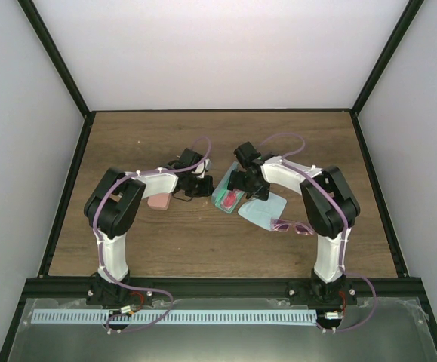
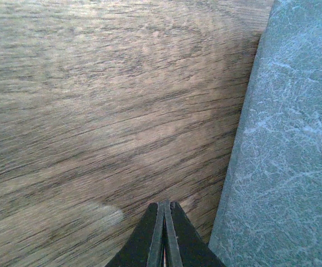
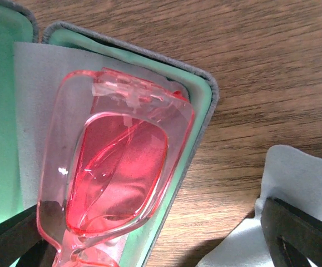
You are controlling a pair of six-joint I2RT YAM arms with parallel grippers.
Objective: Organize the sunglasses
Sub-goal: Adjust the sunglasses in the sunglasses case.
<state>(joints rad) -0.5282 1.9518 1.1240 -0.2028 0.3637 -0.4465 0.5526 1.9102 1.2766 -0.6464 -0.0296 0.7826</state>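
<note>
Glossy plastic red sunglasses [image 3: 116,167], matt wood-grain table [image 3: 272,55], rough grey case [image 2: 283,167]

Red-lensed sunglasses [image 3: 116,178] lie on a pale cloth [image 3: 33,111] inside the green-lined case [image 3: 204,97], the wide-spread right tool [image 3: 149,231] flanking them.

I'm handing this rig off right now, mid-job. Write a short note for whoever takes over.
Left claw: shut, empty, low over the table beside the blue-grey case.
Right claw: open, above the red sunglasses, gripping nothing.
The red sunglasses lie on a cloth inside that case, which is open.
The pinkish-purple sunglasses lie out on the table by a second cloth; the pink case sits near the left arm.
Done: red pair cased. Left: close the case; probably case the purple pair too.
</note>
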